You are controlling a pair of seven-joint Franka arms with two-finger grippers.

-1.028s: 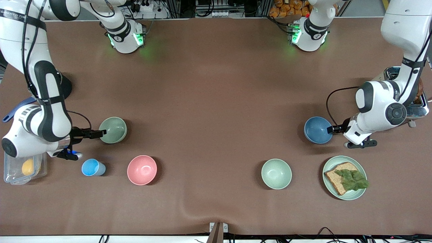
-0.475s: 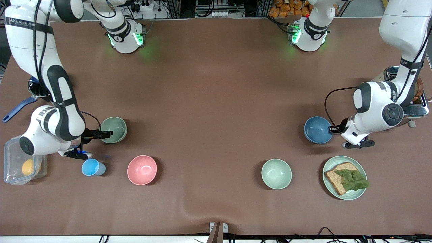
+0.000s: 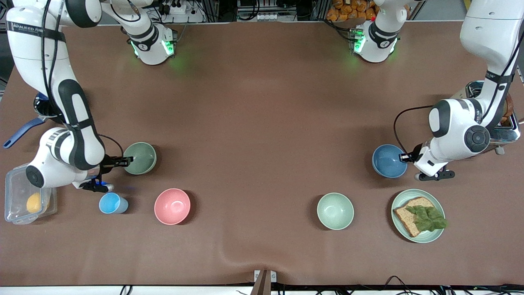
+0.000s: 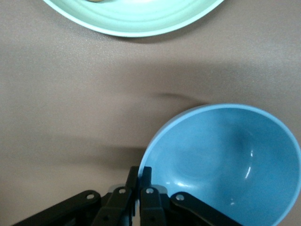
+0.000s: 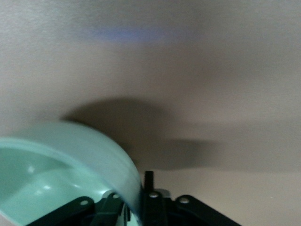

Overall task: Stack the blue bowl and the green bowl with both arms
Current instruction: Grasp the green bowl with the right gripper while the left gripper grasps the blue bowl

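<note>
The blue bowl (image 3: 389, 161) is at the left arm's end of the table. My left gripper (image 3: 405, 157) is shut on its rim, one finger inside and one outside, as the left wrist view shows (image 4: 140, 172); the bowl (image 4: 225, 160) still stands on the table. The green bowl (image 3: 140, 158) is at the right arm's end. My right gripper (image 3: 127, 161) is closing on its rim; in the right wrist view the bowl (image 5: 56, 174) stands with its shadow on the table, and the gripper (image 5: 138, 188) is about to pinch the wall.
A pink bowl (image 3: 172, 206) and a sky-blue cup (image 3: 113, 203) lie nearer the camera than the green bowl. A mint bowl (image 3: 335, 211) and a plate with bread (image 3: 418, 215) lie nearer than the blue bowl. A toaster (image 3: 501, 119) and a clear box (image 3: 24, 198) stand at the table's ends.
The left gripper has closed on its bowl's rim; the right gripper is still closing on its own. The green bowl has shifted slightly toward the table's middle, the blue bowl slightly toward the left arm's end; both still stand on the table.
</note>
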